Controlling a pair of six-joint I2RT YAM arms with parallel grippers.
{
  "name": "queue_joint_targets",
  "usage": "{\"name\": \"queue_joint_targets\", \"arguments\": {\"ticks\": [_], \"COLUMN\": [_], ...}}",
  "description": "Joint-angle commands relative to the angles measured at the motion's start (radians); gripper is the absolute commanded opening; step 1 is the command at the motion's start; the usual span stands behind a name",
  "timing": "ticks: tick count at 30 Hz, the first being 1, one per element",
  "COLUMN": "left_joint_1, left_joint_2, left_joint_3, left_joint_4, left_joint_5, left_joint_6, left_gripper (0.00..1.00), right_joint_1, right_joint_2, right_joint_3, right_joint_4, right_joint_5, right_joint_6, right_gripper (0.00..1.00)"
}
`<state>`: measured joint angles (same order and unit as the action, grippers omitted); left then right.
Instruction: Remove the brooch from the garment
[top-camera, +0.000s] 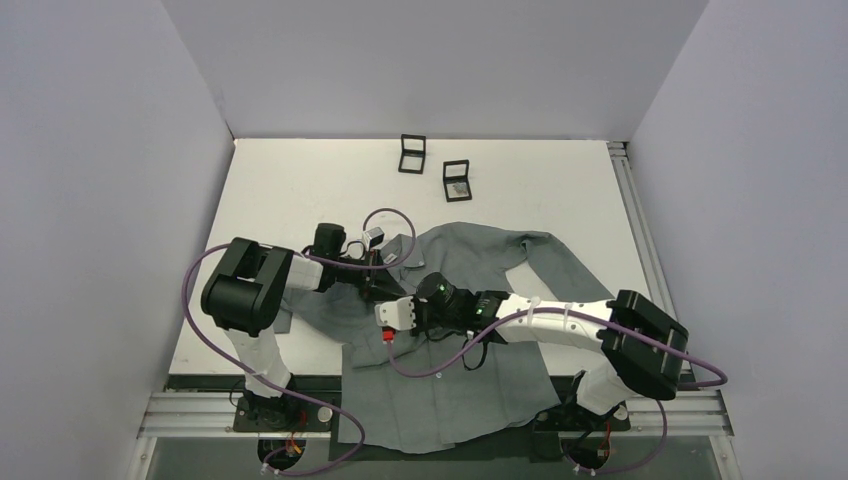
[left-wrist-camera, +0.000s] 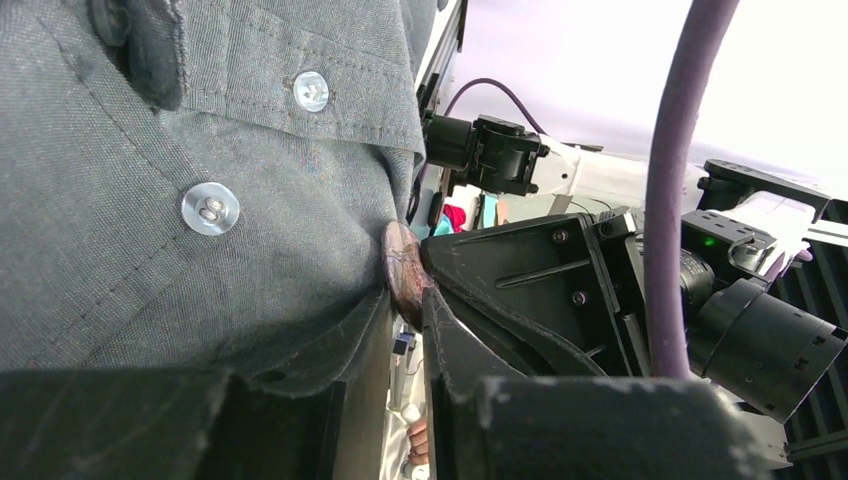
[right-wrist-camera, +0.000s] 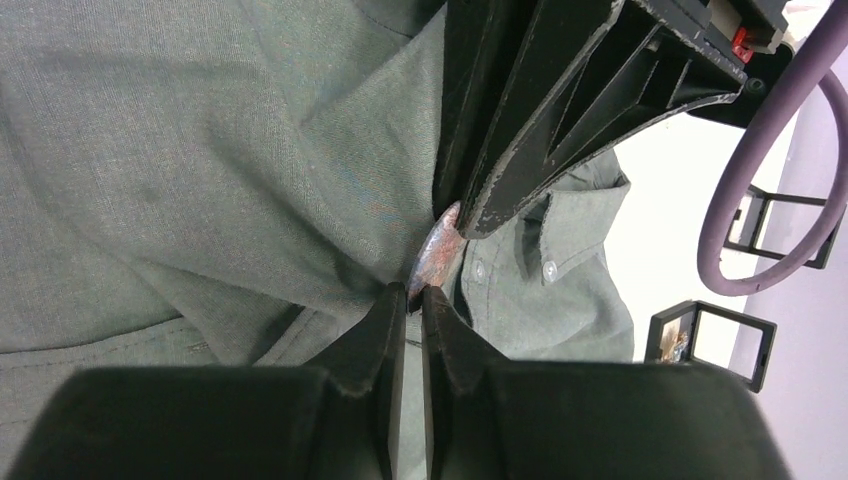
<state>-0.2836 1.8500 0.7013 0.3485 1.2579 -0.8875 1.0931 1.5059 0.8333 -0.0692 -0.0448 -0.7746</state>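
Right gripper (right-wrist-camera: 408, 292) on brooch's edge; left gripper (right-wrist-camera: 468, 222) touching it.

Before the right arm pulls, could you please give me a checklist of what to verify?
1. Right gripper on the brooch: ok; its jaws look closed at the disc's lower edge.
2. Left gripper bracing the shirt: cannot tell; its tips sit at the brooch's upper edge, but what they pinch is hidden.
3. Brooch free of the shirt: not ok; it still lies against the cloth.
4. Cloth caught in the right jaws: cannot tell; the slit is too narrow to see into.
5. Boxes out of the way: ok; they stand at the far side, apart from both arms.
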Motion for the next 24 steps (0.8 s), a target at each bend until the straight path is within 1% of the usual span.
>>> {"name": "queue_joint_targets", "arguments": {"ticks": [1,2,4,5,8,12,16,20,24], "left_joint_1": [-0.011,-0.011,-0.008,-0.003,0.025,0.074,0.121,0.179,0.231], "left_joint_2": [0.006,0.004,-0.004,-0.008,-0.031,-0.062,-0.112,-0.182,-0.235], "left_joint_3": [0.028,0.028,0.029,0.029,0.031,0.028,0.000,-0.052,-0.084], "left_joint_4": [0.010,0.009,0.001,-0.008,-0.032,-0.044,0.005,0.180,0.207], "left_joint_5": [0.053,0.052,0.050,0.045,0.031,0.013,-0.004,-0.033,-0.069], "left_joint_6": [0.012,0.014,0.024,0.033,0.062,0.097,0.096,0.060,0.105], "left_gripper": [0.15,0.17,0.24,0.25,0.32,0.38,0.43,0.46,0.46], "right_joint_1": [-0.010,-0.019,-0.039,-0.048,-0.102,-0.171,-0.209,-0.232,-0.259], "right_joint_2": [-0.003,-0.004,-0.007,-0.010,-0.016,-0.023,-0.022,-0.005,0.021], "right_joint_3": [0.009,0.010,0.016,0.021,0.027,0.028,0.014,-0.004,-0.018], "right_joint_4": [0.048,0.045,0.036,0.029,0.022,0.030,0.078,0.194,0.316], "right_joint_5": [-0.002,-0.015,-0.041,-0.052,-0.123,-0.225,-0.301,-0.350,-0.384], "right_joint_6": [0.013,0.018,0.049,0.060,0.118,0.202,0.299,0.415,0.558], "right_gripper": [0.00,0.00,0.00,0.00,0.00,0.00,0.00,0.00,0.00]}}
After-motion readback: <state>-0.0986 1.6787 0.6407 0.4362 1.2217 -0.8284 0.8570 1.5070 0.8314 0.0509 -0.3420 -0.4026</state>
